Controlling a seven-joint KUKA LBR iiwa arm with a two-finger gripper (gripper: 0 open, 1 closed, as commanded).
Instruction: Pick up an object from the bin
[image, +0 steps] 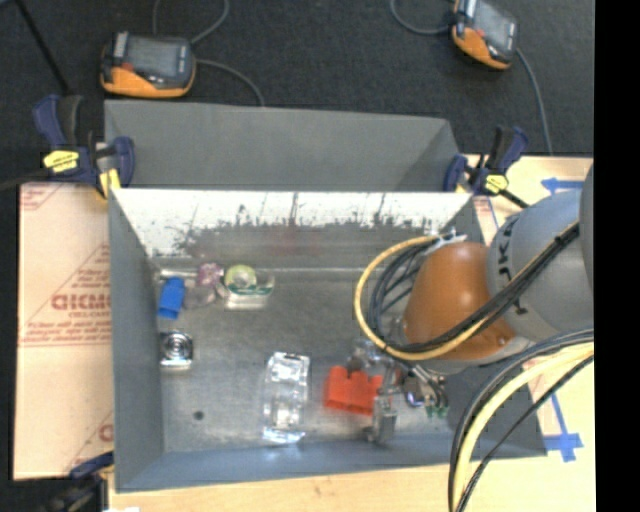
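Bin (135, 350) w/ red block (350, 392) beside claw (384, 415), clear plastic (285, 395), blue block (171, 298).

The arm (545, 265) reaches in from the right, its orange-covered wrist (450, 295) tipped down, gripper (384, 405) low.

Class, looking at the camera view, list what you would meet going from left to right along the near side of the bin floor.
Silver metal piece → clear plastic piece → red block → gripper.

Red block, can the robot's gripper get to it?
Probably yes. The gripper sits right beside the red block, with nothing between them; the clear plastic piece lies on its other side.
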